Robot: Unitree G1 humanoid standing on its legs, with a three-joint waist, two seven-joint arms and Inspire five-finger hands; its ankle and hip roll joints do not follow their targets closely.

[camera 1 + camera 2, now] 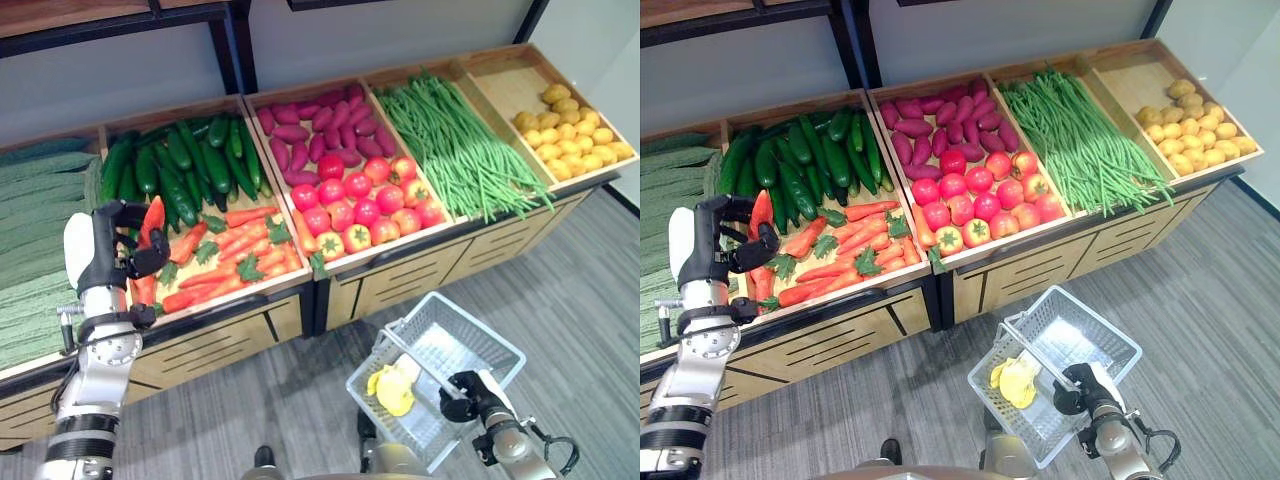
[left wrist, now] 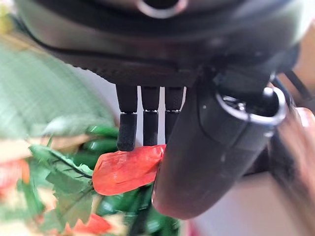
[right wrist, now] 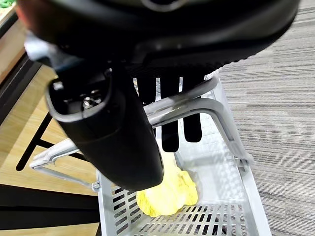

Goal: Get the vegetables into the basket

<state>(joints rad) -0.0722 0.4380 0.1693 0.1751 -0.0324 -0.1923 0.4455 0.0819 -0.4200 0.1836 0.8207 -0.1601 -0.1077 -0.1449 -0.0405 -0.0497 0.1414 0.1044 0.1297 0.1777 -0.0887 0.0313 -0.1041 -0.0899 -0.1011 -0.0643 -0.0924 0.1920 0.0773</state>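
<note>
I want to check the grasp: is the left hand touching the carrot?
Touching. In the left wrist view, the left hand pinches the carrot between fingers and thumb.

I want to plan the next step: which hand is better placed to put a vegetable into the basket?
The left hand. It is shut on a carrot lifted above the carrot bin. The right hand is curled round the handle of the basket, so it cannot pick anything.
</note>
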